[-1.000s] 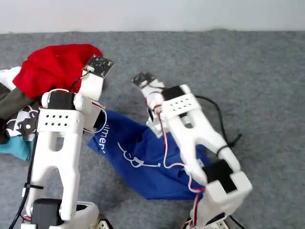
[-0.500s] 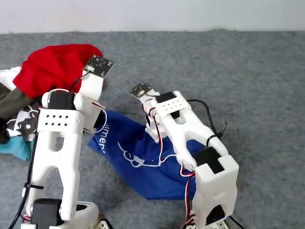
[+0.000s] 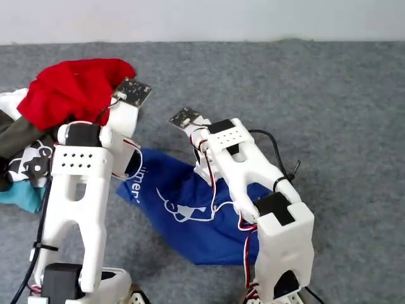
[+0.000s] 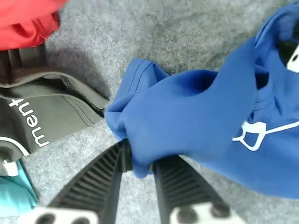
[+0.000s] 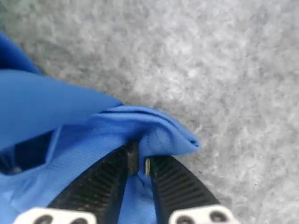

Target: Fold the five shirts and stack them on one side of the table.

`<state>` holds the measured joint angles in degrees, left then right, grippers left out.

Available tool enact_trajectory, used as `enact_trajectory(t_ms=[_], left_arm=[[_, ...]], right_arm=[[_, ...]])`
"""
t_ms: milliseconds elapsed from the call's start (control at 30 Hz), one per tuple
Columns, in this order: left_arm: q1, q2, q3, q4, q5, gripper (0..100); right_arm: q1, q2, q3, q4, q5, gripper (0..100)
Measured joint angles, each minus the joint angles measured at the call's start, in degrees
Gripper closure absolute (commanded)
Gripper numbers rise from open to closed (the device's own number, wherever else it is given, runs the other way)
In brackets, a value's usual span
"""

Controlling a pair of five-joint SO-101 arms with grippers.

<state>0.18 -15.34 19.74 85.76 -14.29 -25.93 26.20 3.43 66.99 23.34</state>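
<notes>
The left arm [image 3: 79, 190] rose from its base at the near edge and reached away over the table, its wrist bent down. The left gripper [image 4: 138, 161] was clamped, its black ribbed fingers [image 4: 100, 177] pinching a fold of the blue shirt [image 4: 201, 116]. The right arm [image 3: 253, 183] leaned from its base toward the left one, wrist pitched down. The right gripper [image 5: 139, 158] was closed tight on a hem of the same shirt.
</notes>
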Motion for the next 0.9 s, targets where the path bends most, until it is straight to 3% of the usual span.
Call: enact_trajectory(t_ms=[333,600,900], left_arm=[[0.00,0.00,0.35,-0.09,0.09,98],[0.00,0.00,0.35,-0.62,0.00,98],[1.67,0.00,-6.15,-3.60,0.18,98]], right_arm=[[3.52,-6.24,-9.93,12.57,1.05,98.8],[9.49,-20.57,-16.79,26.20,1.14,98.8],[10.02,-43.78,-18.46,31.21,1.23,98.8]])
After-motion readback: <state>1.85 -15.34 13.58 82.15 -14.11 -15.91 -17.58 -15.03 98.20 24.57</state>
